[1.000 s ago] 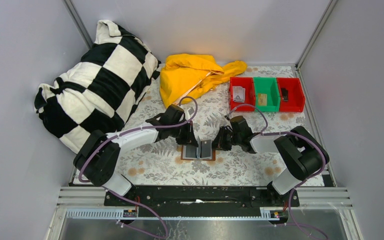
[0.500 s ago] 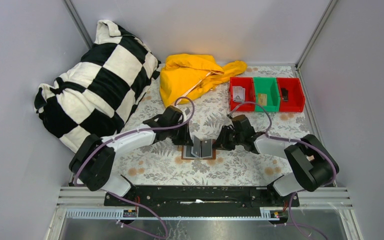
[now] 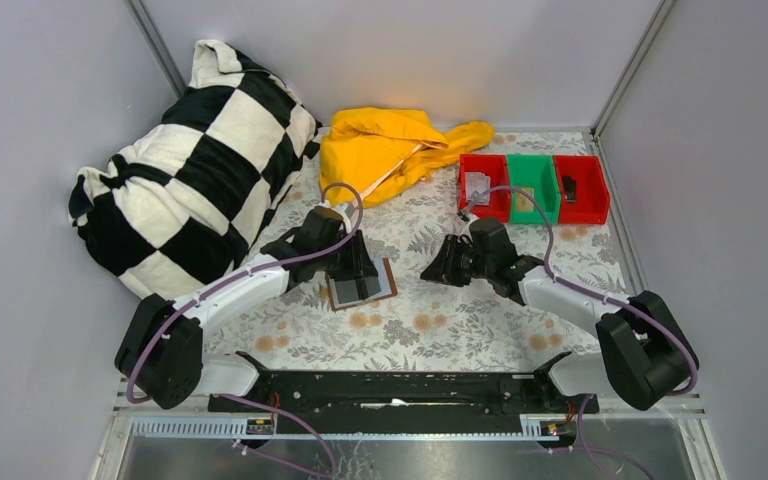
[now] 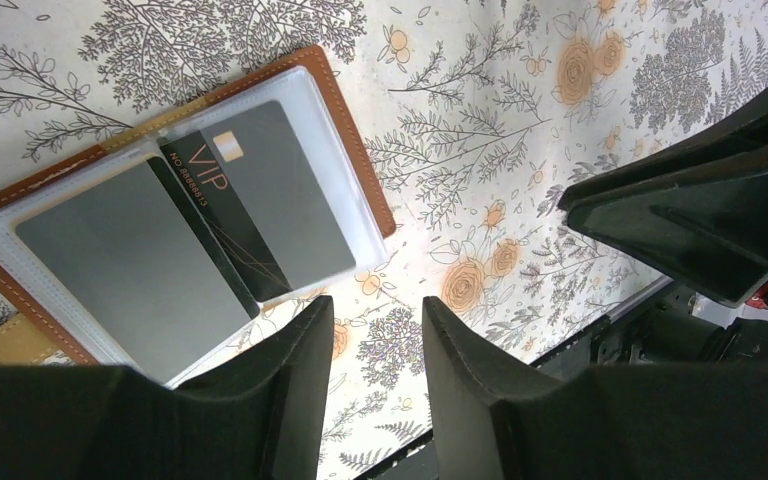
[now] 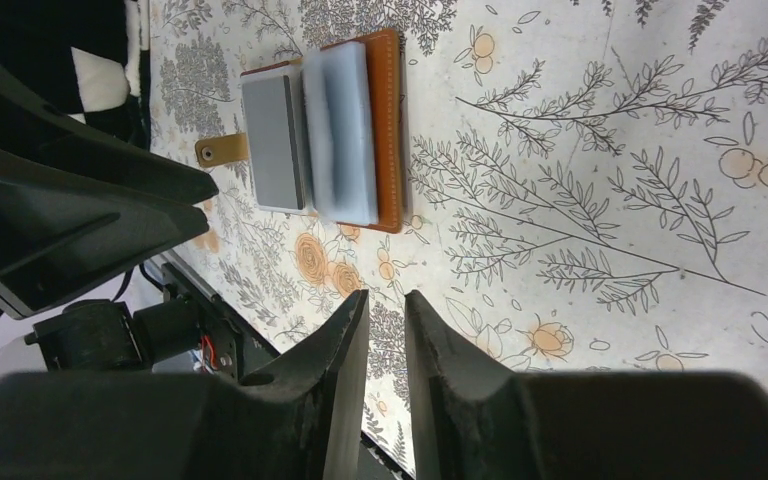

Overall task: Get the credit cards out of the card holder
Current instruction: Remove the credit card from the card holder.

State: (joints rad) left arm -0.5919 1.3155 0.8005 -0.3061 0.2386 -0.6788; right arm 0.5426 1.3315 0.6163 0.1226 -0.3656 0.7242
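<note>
Brown leather rims the wallet [image 4: 343, 135], which lies open and flat just ahead of my left gripper [image 4: 375, 335] and a little to its left, off the fingertips and not between them. Inside it, under clear sleeves, sit the cards [image 4: 225, 215]: two grey ones, each with a black band, the right one's marked VIP. My left fingers [image 4: 280, 390] stand slightly apart with only tablecloth in the gap.

My right gripper [image 5: 387, 300] hangs apart from the wallet [image 5: 388, 120], with bare cloth between them. Its fingers are all but pressed together, showing a thin slit, and they hold nothing. From this side I see a grey card face, a pale blue-white sleeve beside it and a small tan tab [image 5: 222, 150] sticking out of the wallet's edge.

The tablecloth [image 4: 520, 120] is off-white, printed with grey ferns and orange flowers, and covers the table.

Beyond my right gripper [image 3: 438, 270] stands a row of three plastic bins [image 3: 507, 190], red, green, red. Beyond my left gripper [image 3: 355, 272] a yellow cloth [image 3: 385, 150] lies crumpled, and further left a black-and-white checked pillow [image 3: 190, 170] leans into the corner. Pale grey walls [image 3: 410, 50] close in the table.
</note>
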